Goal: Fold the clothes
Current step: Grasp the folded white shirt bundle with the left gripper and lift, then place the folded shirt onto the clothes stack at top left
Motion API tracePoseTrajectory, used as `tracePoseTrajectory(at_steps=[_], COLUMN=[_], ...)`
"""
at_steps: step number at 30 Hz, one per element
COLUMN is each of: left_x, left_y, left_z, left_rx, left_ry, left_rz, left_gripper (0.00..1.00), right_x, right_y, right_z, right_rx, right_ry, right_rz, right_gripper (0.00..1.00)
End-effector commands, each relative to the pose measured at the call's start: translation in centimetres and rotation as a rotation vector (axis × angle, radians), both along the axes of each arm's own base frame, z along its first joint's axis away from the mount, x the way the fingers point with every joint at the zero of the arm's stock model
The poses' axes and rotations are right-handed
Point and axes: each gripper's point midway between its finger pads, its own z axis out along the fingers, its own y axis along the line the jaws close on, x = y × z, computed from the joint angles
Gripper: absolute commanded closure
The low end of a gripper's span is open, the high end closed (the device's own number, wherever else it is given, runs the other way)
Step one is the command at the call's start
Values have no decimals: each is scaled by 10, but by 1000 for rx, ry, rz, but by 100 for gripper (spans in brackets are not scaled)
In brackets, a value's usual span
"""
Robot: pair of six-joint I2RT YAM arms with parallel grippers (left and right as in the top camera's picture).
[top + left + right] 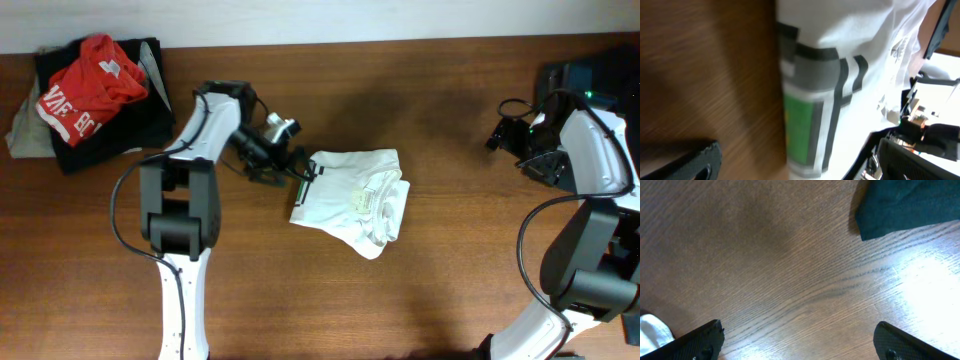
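The white collared shirt lies folded into a compact bundle mid-table. In the left wrist view its dark striped trim and a green label show. My left gripper is at the shirt's left edge, low over the table. Its jaws are open, with the shirt's trimmed edge lying between the two fingers. My right gripper is far right, away from the shirt. It is open and empty over bare wood. A corner of white cloth shows at the lower left of the right wrist view.
A pile of other garments sits at the back left corner: a red one with white lettering on a black one, with grey cloth beside it. A dark slate cloth lies near the right gripper.
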Motion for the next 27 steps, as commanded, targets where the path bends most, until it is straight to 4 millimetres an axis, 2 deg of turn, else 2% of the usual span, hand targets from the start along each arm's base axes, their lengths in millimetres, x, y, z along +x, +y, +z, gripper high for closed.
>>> tracePoseTrajectory(at_steps=[1,4,7,8,9,10,11,12,15,17,18,19,20,22,25,27], left_x=[-18,-15,-17,-19,-18,-17,-16,-15,-6,22,47,60,83,112,143,164], left_y=[-34,-54,-75,-77,-78,-78,-79,-79,-74,-47,-25,-13,9,38,83,123], left_z=[-9,-20,-22,-24,-25,-25,-25,-25,-25,-26,-16,-9,6,25,46,55], left_rx=[-66,-53,-68,-55,-47,-50,-51,-52,-28,151,240,277,323,362,387,396], left_ry=[3,-11,-59,-65,-78,-85,-88,-90,-121,-187,-258,-295,-355,-433,-514,-565], left_rz=[-48,-21,-69,-81,-87,-87,-87,-87,-81,-22,8,28,71,138,232,316], left_gripper=[1,1,1,23,51,67,94,99,99,99,99,99,99,99,99,99], right_x=[3,3,3,3,3,3,3,3,3,3,3,3,3,3,3,3], right_y=[-4,-4,-4,-4,-4,-4,-4,-4,-4,-4,-4,-4,-4,-4,-4,-4], right_z=[4,4,4,4,4,4,4,4,4,4,4,4,4,4,4,4], right_rx=[-14,-14,-14,-14,-14,-14,-14,-14,-14,-14,-14,-14,-14,-14,-14,-14], right_ry=[-10,-10,-10,-10,-10,-10,-10,-10,-10,-10,-10,-10,-10,-10,-9,-10], right_rz=[-17,-17,-17,-17,-17,-17,-17,-17,-17,-17,-17,-17,-17,-17,-17,-17], right_gripper=[1,1,1,1,1,1,1,1,1,1,1,1,1,1,1,1])
